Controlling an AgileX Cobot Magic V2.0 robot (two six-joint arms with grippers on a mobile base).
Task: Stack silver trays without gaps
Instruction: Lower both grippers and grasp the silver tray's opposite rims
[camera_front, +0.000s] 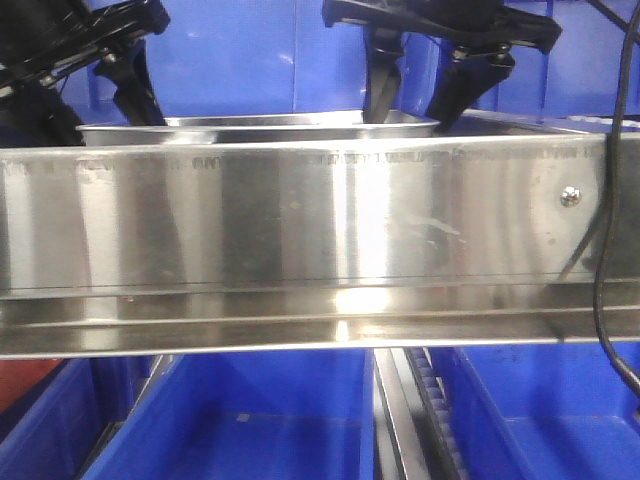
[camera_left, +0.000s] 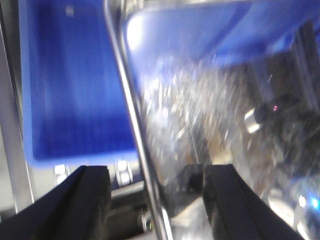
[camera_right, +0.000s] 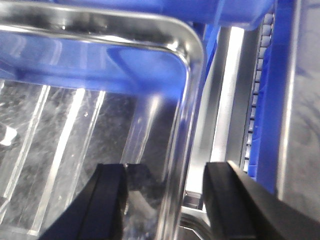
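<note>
A silver tray (camera_front: 260, 127) sits behind the steel rail, and only its rim and upper wall show in the front view. My left gripper (camera_left: 157, 200) is open and straddles the tray's left rim (camera_left: 131, 120), one finger outside and one over the tray floor. My right gripper (camera_right: 170, 200) is also open. It straddles the right rim (camera_right: 186, 115) near a rounded corner, and neither finger presses the metal. In the front view the left gripper (camera_front: 95, 100) hangs at the tray's left end and the right gripper (camera_front: 425, 95) at its right end. Whether another tray lies underneath is hidden.
A long flat steel rail (camera_front: 300, 230) with a round screw (camera_front: 571, 196) spans the front view and hides the tray's base. Deep blue bins (camera_front: 250, 420) stand below and more behind. A black cable (camera_front: 603, 250) hangs at the right. A blue bin (camera_left: 75, 90) lies left of the tray.
</note>
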